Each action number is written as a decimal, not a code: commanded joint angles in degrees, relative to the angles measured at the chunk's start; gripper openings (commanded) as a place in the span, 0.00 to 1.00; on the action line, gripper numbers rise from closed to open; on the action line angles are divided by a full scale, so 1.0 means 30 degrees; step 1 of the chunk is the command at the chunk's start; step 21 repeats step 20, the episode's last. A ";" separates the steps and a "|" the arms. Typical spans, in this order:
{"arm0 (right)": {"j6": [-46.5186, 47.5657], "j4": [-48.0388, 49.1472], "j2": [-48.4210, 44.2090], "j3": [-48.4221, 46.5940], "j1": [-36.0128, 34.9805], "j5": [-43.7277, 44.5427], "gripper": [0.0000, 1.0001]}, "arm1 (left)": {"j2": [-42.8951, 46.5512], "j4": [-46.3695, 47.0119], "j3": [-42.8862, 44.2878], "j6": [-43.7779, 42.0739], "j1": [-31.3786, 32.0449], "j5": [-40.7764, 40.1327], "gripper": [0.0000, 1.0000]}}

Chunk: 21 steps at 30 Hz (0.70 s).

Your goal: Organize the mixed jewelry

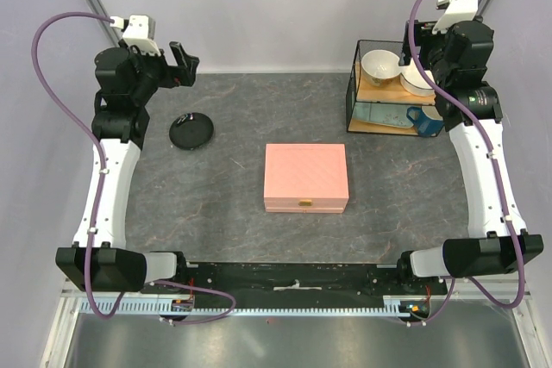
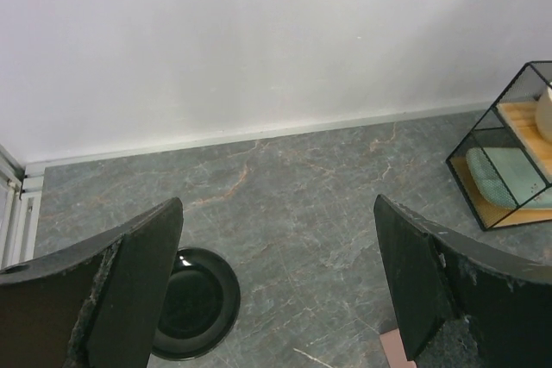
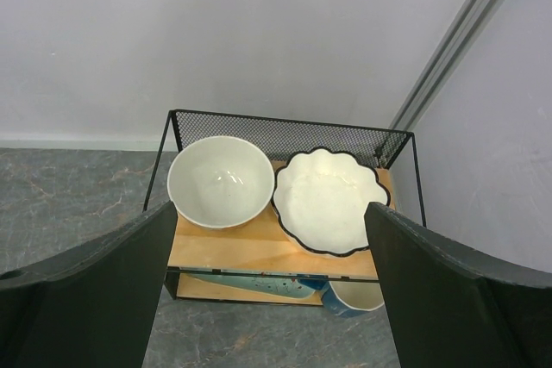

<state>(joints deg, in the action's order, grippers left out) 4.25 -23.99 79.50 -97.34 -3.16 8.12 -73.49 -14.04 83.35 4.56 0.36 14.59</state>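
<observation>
Both pincers, left gripper (image 1: 183,59) and right gripper (image 3: 272,299), are held raised with jaws spread and nothing gripped, while the closed pink rectangular jewelry box (image 1: 306,177) is seen below and between them, no jewelry visible, progress left undeterminable.

Left arm (image 1: 110,180): rises from its base at 7 o'clock of the overhead view and reaches up to 10 o'clock, white links with a black wrist.
Left gripper (image 1: 185,61): at 10 o'clock, pointing toward 3 o'clock; fingers (image 2: 129,286) spread wide, nothing between them.
Right arm (image 1: 487,174): rises from its base at 5 o'clock up to 2 o'clock.
Right gripper (image 3: 272,290): visible left of the wrist in the overhead view; its own camera shows the fingers (image 3: 431,282) set wide apart and empty.
</observation>
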 commanded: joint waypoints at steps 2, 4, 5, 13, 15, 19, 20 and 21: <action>-0.0070 0.0320 0.0041 -0.0893 -0.0002 0.0457 0.98 | -0.0199 0.0521 0.1015 0.0092 -0.0642 0.0850 0.99; -0.0070 0.0320 0.0070 -0.0893 -0.0060 0.0458 0.98 | -0.0228 0.0521 0.1131 0.0092 -0.0764 0.0995 0.99; -0.0040 0.0291 0.0071 -0.0893 -0.0031 0.0399 0.98 | -0.0287 0.0521 0.1190 0.0034 -0.0794 0.1025 0.99; -0.0040 0.0233 0.0246 -0.0893 -0.0031 0.0457 0.98 | -0.0434 0.0433 0.1249 0.0151 -0.1116 0.1435 0.99; -0.0040 0.0262 0.0276 -0.0893 -0.0002 0.0457 0.98 | -0.0434 0.0404 0.1220 0.0151 -0.1175 0.1465 0.99; 0.0018 0.0232 0.0276 -0.0923 -0.0002 0.0428 0.98 | -0.0463 0.0433 0.1191 0.0151 -0.1233 0.1524 0.99; 0.0047 0.0232 0.0247 -0.0923 -0.0002 0.0341 0.98 | -0.0463 0.0404 0.1220 0.0151 -0.1204 0.1582 0.99; 0.0047 0.0232 0.0247 -0.0923 -0.0002 0.0341 0.98 | -0.0463 0.0404 0.1220 0.0151 -0.1204 0.1582 0.99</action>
